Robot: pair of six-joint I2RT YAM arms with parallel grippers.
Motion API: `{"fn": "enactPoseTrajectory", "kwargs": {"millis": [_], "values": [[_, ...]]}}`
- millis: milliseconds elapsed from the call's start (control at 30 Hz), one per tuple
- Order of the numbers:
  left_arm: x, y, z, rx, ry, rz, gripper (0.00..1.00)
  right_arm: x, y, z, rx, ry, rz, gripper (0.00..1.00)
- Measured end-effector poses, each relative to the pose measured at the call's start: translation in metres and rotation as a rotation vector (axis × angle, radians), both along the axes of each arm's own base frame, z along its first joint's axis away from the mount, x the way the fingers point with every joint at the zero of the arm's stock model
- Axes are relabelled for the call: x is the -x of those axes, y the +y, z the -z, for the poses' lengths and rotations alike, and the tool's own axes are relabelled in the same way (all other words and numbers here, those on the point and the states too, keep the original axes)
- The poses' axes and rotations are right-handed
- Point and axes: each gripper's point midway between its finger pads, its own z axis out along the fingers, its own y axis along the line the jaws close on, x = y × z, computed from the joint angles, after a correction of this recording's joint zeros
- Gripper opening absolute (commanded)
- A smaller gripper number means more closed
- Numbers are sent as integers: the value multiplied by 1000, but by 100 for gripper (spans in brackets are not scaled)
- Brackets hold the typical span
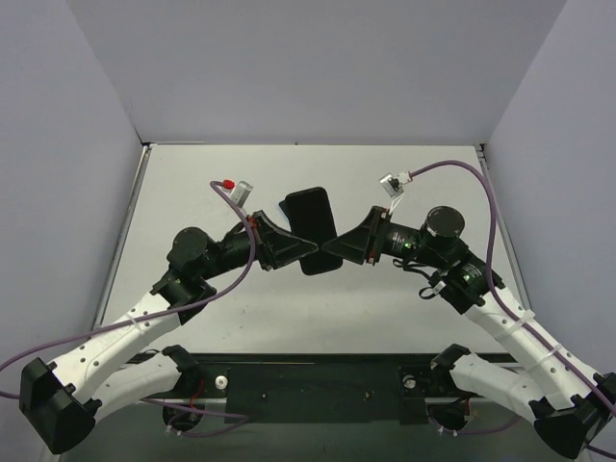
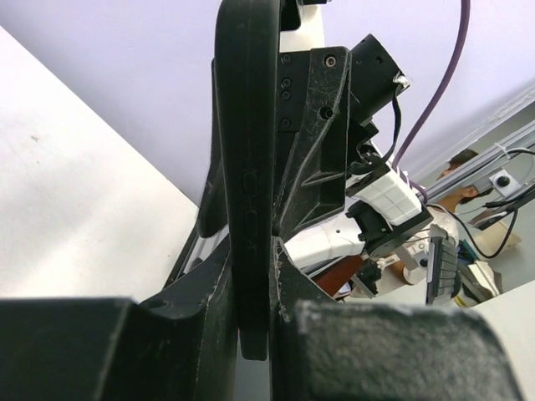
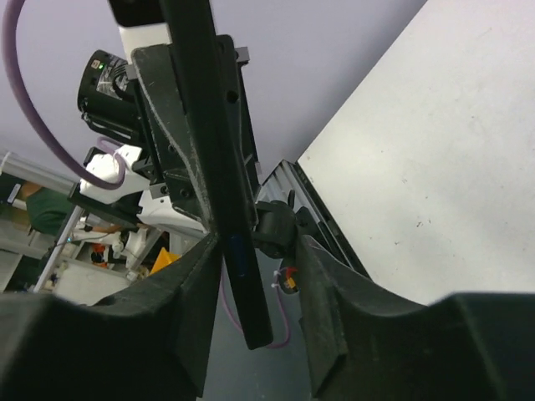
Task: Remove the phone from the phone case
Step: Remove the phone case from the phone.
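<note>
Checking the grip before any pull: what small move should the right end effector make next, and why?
Probably close the right end effector onto the cased phone: a gap shows beside one of its fingers, so only the left end effector clamps it.

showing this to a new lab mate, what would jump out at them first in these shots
The black phone stands out at the centre of the overhead view, over the white table, right where both arms meet. The left gripper is clamped tight on its edge in the left wrist view. The right gripper has one finger against the phone and a clear gap at the other.
</note>
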Motion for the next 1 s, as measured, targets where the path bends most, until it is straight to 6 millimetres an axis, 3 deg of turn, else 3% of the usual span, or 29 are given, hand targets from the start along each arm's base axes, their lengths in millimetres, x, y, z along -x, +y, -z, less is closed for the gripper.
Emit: {"fn": "enactPoseTrajectory", "kwargs": {"millis": [167,233,333,433,500,533,600,667,700,733,867,967,1000], "values": [[0,0,-4,22,23,5,0,11,6,-13,-66,-12,-52,5],[1,1,-7,40,47,14,0,14,7,-19,-84,-31,-71,6],[3,3,-13,59,54,16,0,16,9,-24,-99,-53,-89,21],[1,4,-14,64,54,3,0,18,11,-22,-98,-50,-98,19],[-1,4,-13,63,58,-5,0,20,13,-19,-92,-45,-103,11],[-2,4,-13,63,59,-8,0,20,13,-17,-90,-44,-103,0],[-2,4,-13,63,68,-6,0,20,13,-17,-90,-44,-110,0],[-1,5,-15,68,73,-3,26,21,14,-18,-96,-49,-114,0],[-1,5,-16,66,73,-1,50,22,14,-19,-99,-51,-115,0],[-1,5,-17,61,74,-1,60,22,14,-20,-101,-54,-114,0],[-14,9,-36,66,60,-57,63,28,16,-10,-78,-32,-136,0],[-22,14,-44,69,57,-91,53,31,17,-7,-76,-28,-150,0],[-25,15,-45,70,59,-98,44,31,17,-7,-75,-28,-153,0]]}}
